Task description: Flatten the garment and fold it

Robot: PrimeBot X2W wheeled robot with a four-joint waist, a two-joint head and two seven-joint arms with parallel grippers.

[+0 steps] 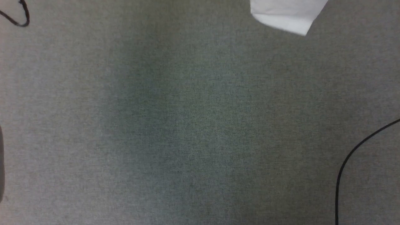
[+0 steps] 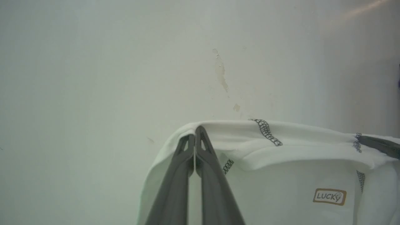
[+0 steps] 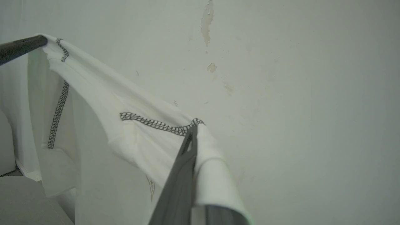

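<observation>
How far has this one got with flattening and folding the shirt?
Done: the left tool and right tool are each shut on the garment at its upper edge. In hand: it hangs spread between them before a pale wall. Left: laying it flat on the grey carpet, then every fold.

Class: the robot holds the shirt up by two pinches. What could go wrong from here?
1. The left gripper and right gripper pinch just the edge of the garment with their tips; the thin fabric might slip free.
2. A black cable lies on the grey surface; a lowered hem could drape over it.
</observation>
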